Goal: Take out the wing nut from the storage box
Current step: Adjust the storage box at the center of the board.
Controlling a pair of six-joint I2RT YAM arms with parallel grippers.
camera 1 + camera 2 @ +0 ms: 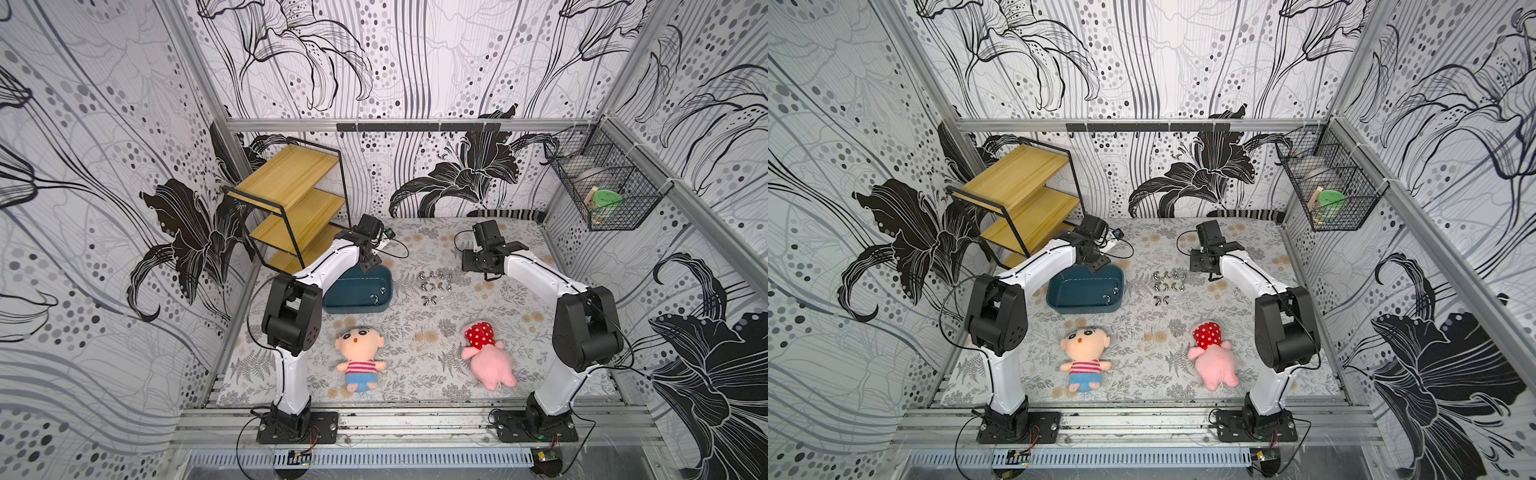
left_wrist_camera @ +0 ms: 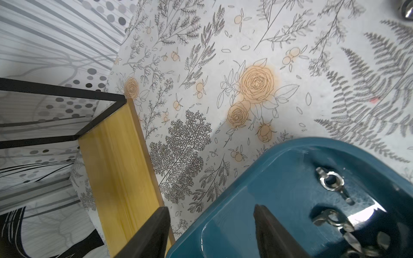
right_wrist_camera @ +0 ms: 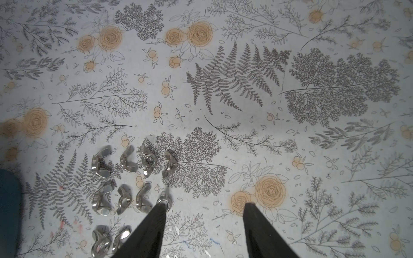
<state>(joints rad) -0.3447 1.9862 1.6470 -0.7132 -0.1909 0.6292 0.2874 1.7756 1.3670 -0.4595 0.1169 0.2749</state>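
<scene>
**Ten wing nuts (image 1: 434, 286) out on the table (image 1: 419, 374), at least two more in the storage box (image 1: 356, 308)**

Ten nuts lie loose on the flowered cloth, and the rest sit in the tub. A wooden shelf (image 1: 291, 195) with a black frame stands in the table's back left corner. Just in front of it is the dark teal storage box, on the left half of the table and behind the middle. The left gripper (image 2: 212, 223) hangs over the box's back edge. Its jaws stand wide apart with nothing between them; one finger (image 2: 271, 232) is over the box and the other is outside it, by the shelf.

Inside the box, near its right wall, the left wrist view shows one silver wing nut (image 2: 330, 182) lying flat. A second one (image 2: 331, 220) is close by, with more metal at the picture's edge that is too cut off to count.

Just right of the box, the ten loose nuts lie in rows of four, four and two. The right gripper (image 3: 205, 223) is low over the table at the right end of these rows. It is also wide open and empty, and one fingertip (image 3: 159, 208) is right beside the last nut of the middle row (image 3: 164, 199).

Near the front edge lie a boy doll (image 1: 359, 357) in a striped shirt and, to its right, a pink doll (image 1: 488, 357) with a red spotted cap. A black wire basket (image 1: 604, 191) hangs on the right wall.
</scene>
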